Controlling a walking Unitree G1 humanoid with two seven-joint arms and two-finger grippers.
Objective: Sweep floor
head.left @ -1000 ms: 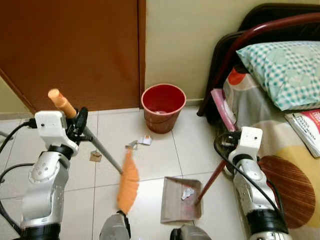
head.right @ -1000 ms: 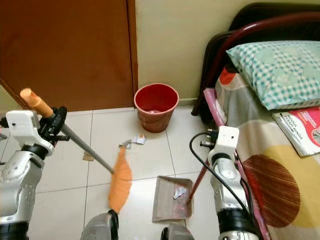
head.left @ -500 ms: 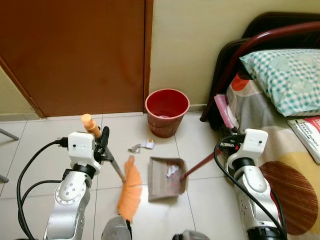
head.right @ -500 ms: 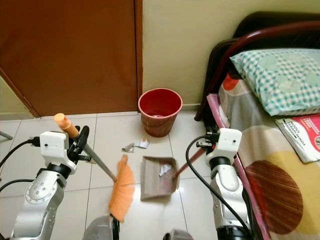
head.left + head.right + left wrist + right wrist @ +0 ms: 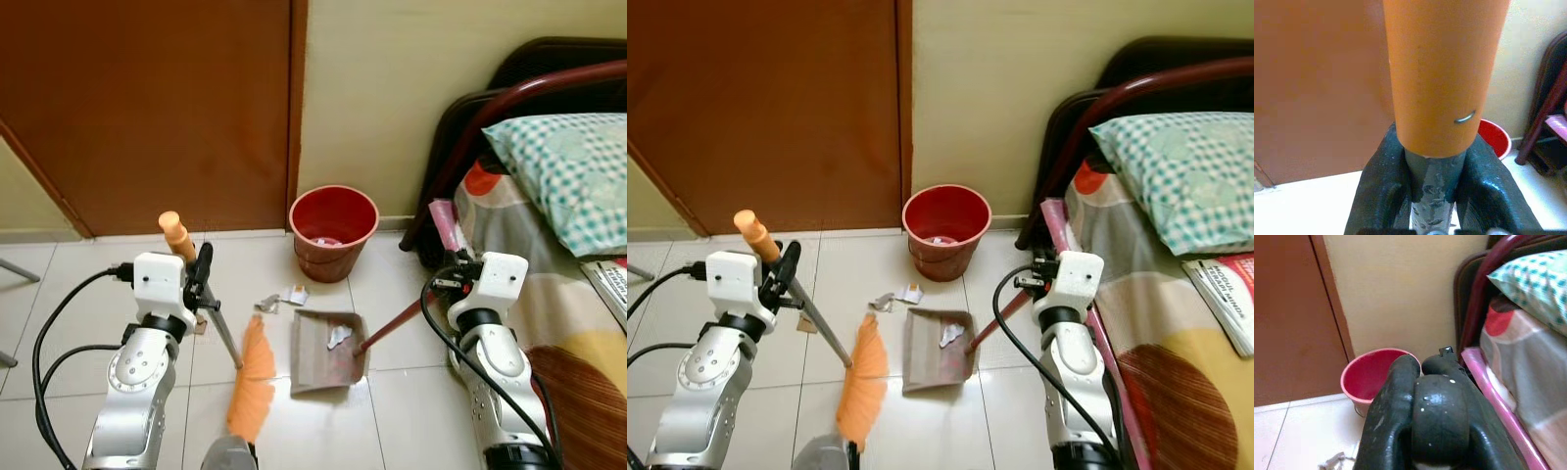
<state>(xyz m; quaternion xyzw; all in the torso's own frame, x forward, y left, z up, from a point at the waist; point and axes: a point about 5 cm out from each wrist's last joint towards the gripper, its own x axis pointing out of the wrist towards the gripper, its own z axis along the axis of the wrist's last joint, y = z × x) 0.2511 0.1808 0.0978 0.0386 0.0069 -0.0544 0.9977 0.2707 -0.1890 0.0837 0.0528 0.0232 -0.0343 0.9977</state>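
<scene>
Left gripper (image 5: 1432, 196) clamps the broom (image 5: 865, 384) high on its grey shaft, bristles soft against the tile beside the dustpan (image 5: 938, 351). Right gripper (image 5: 1422, 396) is wrapped around the pan's stiff handle. Paper scraps (image 5: 899, 297) look feather-light (bin (image 5: 945, 231) just beyond); bed (image 5: 1176, 323) crowds the right, open tile left.

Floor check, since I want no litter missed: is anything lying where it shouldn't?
Yes. Paper scraps lie on the tiles between the bin and the dustpan, not yet swept in. A brown scrap sits by the broom. One crumpled piece is already in the dustpan.
</scene>
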